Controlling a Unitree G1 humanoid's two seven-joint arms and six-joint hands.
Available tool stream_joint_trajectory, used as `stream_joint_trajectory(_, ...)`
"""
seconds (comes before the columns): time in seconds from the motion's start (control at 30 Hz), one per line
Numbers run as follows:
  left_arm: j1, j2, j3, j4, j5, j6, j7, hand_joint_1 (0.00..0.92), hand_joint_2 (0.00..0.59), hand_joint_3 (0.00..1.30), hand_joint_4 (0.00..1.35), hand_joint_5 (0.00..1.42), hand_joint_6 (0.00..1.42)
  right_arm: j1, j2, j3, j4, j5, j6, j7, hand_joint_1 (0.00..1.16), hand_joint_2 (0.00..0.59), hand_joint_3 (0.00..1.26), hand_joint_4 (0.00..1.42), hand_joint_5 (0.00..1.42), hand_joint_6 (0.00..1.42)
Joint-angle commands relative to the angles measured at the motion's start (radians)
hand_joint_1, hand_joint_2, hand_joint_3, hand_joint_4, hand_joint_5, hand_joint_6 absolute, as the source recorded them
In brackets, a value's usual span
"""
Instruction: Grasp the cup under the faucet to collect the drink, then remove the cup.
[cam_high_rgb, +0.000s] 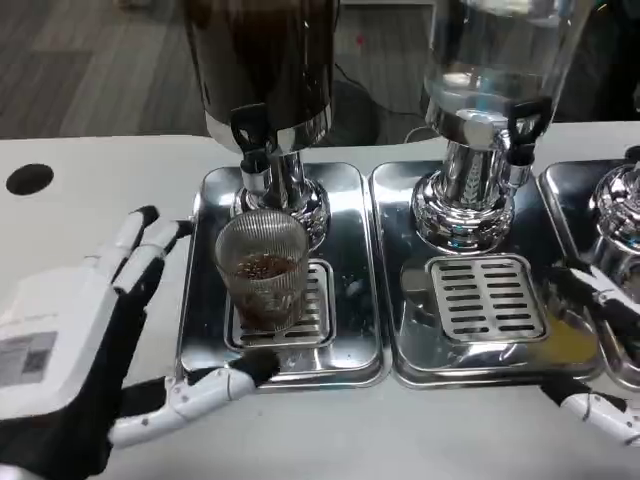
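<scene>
- My left hand (75, 350) is at the lower left, just beside the left drip tray (355, 290), with its white back turned up toward me.
- Its fingers (140, 235) are spread apart and point up along the tray's left edge; they hold nothing.
- My thumb (200, 390) stretches along the tray's front rim, and its dark tip lies near the base of the cup (262, 270) without wrapping it.
- The cup is a clear ribbed glass standing upright on the slotted grate (318, 300) of that left tray, directly beneath the faucet (253, 160) of the dark drink dispenser (265, 60).
- There is some brown drink in the lower part of the cup, with a dark foamy surface showing through the glass.
- The cup stands free, between my fingers and thumb but touched by neither as far as I can see.
- My right hand (600, 345) shows at the right edge, over the right side of the middle tray (410, 340); only a few fingers are visible, apart from one another and gripping nothing.
- The middle tray carries a clear dispenser (490, 60) on a chrome base, with its own slotted grate (487, 297) in front.
- Both trays sit side by side on the white desk (90, 200), and a round black hole (29, 178) marks the desk at far left.
</scene>
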Motion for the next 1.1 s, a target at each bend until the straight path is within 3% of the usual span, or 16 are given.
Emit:
stream_joint_trajectory(0.03,0.106,0.000,0.063,0.011,-0.022,-0.072,0.048,0.000,0.015,0.14,0.00,0.11,0.39,-0.013,0.015,0.040,-0.083,-0.001,0.065,0.026,0.51,0.209,0.09,0.00,0.06,0.01)
stream_joint_trajectory(0.27,0.199,0.006,0.167,0.097,-0.090,-0.186,0.103,0.000,0.015,0.14,0.00,0.10,0.39,-0.071,0.045,0.119,-0.151,-0.042,0.176,0.038,0.51,0.209,0.09,0.01,0.07,0.01)
stream_joint_trajectory(0.53,0.272,0.011,0.264,0.197,-0.136,-0.292,0.142,0.000,0.021,0.13,0.00,0.10,0.39,-0.107,0.101,0.177,-0.184,-0.107,0.229,0.011,0.52,0.202,0.09,0.01,0.08,0.01)
stream_joint_trajectory(0.83,0.325,-0.003,0.314,0.240,-0.164,-0.398,0.167,0.000,0.025,0.13,0.00,0.10,0.41,-0.173,0.200,0.231,-0.179,-0.231,0.303,-0.081,0.60,0.129,0.06,0.00,0.06,0.03)
stream_joint_trajectory(1.1,0.347,-0.015,0.335,0.235,-0.181,-0.450,0.153,0.000,0.028,0.13,0.00,0.10,0.41,-0.288,0.220,0.264,-0.101,-0.277,0.343,-0.102,0.60,0.128,0.06,0.01,0.07,0.03)
